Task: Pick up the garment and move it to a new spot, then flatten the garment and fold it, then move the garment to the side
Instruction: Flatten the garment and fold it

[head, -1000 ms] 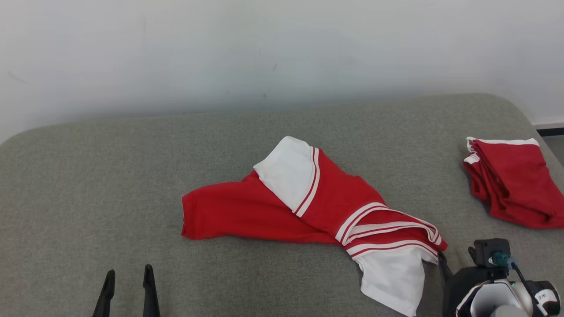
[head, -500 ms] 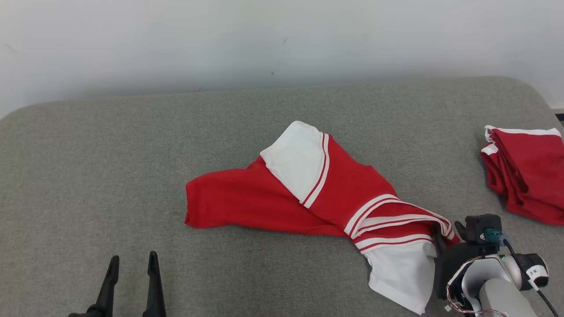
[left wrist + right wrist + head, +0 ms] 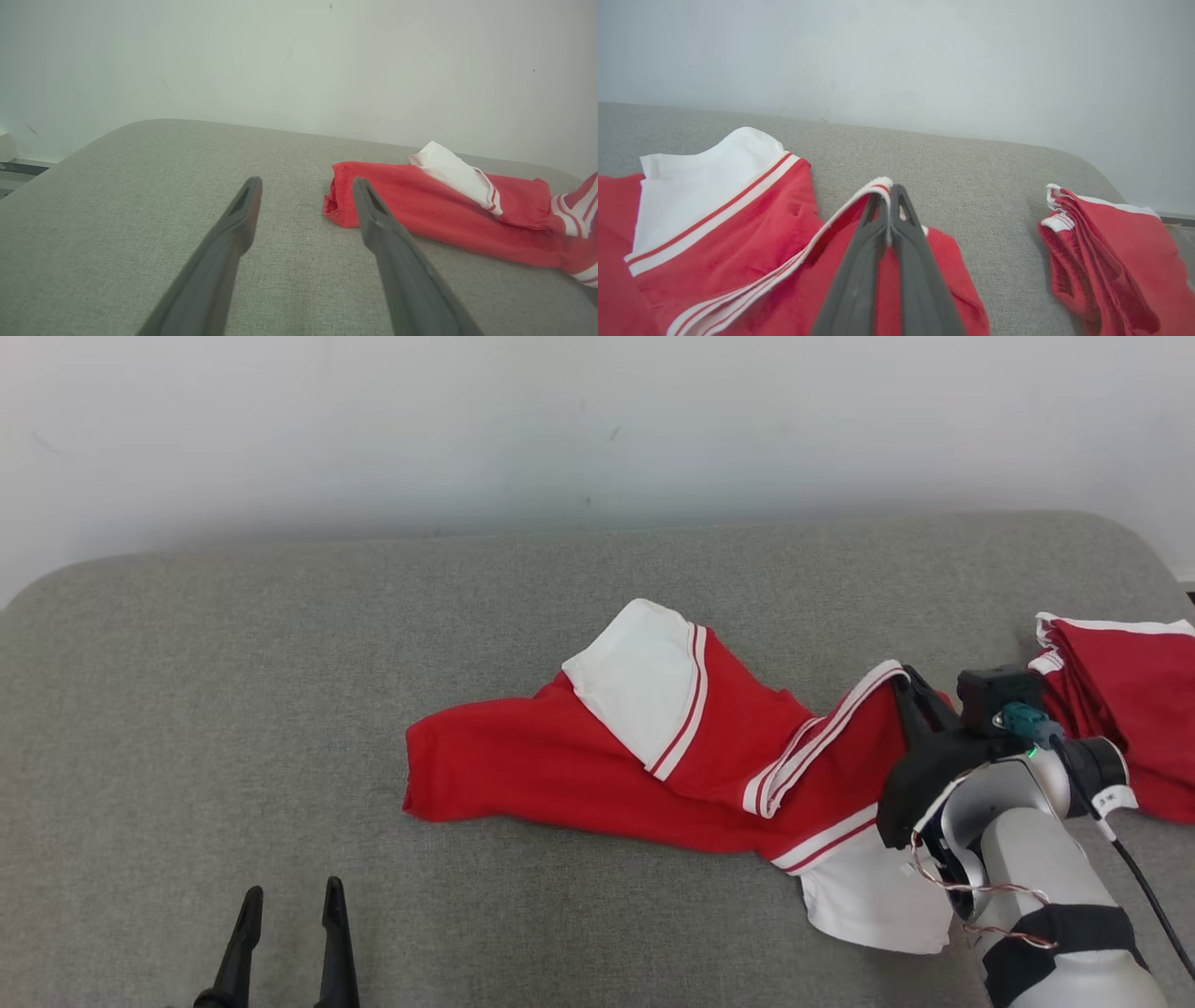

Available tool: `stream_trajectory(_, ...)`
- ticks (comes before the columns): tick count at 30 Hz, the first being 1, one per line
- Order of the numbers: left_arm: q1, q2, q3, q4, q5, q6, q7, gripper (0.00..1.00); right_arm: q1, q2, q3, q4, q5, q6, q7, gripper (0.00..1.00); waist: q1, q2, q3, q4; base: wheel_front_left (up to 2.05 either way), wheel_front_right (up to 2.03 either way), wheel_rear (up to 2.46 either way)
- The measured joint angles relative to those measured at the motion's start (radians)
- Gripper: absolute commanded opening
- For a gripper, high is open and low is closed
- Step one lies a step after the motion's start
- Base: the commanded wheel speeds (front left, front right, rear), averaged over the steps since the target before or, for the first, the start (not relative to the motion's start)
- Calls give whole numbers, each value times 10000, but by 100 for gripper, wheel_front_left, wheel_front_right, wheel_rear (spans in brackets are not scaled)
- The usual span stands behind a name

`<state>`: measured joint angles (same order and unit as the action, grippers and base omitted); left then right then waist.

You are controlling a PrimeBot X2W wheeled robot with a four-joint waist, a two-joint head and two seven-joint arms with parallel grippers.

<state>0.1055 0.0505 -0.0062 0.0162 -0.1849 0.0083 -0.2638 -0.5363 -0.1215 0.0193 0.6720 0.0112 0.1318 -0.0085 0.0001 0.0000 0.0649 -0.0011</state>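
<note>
Garment (image 3: pixel 597 775) striped edge pinched in right pincer (image 3: pixel 907 679)

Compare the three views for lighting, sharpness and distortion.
Head view: soft, even light, only a faint shadow under the garment, everything sharp. Left wrist view: the left gripper looms oversized and soft near the lens. Right wrist view: the right gripper blurs toward the bottom edge; no glare on the wall.

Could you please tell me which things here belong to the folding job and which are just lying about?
In the job: crumpled red garment with white striped trim; right gripper, shut on its striped edge; left gripper, open, clear of it.
Lying about: folded red cloth pile with white trim, at the right.
</note>
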Motion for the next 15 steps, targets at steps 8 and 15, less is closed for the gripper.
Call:
stream_trajectory(8,-280,0,-247,-6,-12,-10,0,100,-1339,98,230,1097,104,0,470,0,0,0,342,392,0,0,0)
stream_trajectory(15,-570,-2,-362,46,-29,-58,0,100,-1838,146,-219,2299,-173,0,82,100,1,1,748,733,0,0,0)
